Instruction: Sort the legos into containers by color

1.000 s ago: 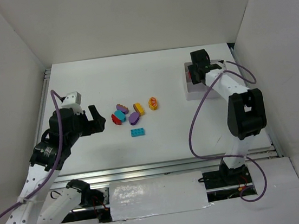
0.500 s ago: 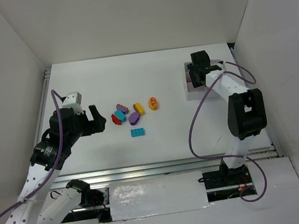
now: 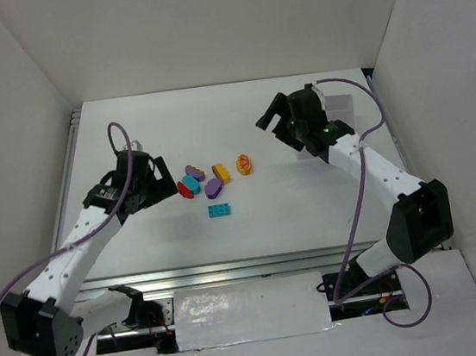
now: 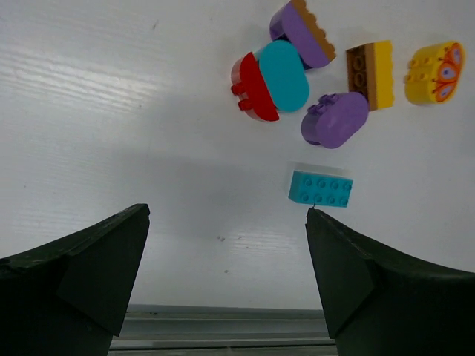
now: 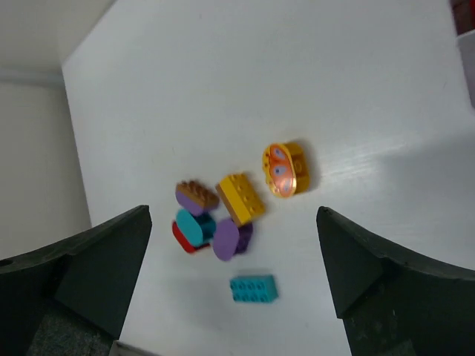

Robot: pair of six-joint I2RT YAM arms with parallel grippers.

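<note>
Both arms swing inward since the earlier frame, right gripper (image 3: 271, 125) leaving the tray (image 3: 343, 108), left gripper (image 3: 167, 183) nearing the cyan brick (image 3: 218, 210), each with jaws spread wide and empty; brick lies alone just short of the other legos (image 3: 208, 178), light, rigid, slick, so pinch its long sides.
</note>
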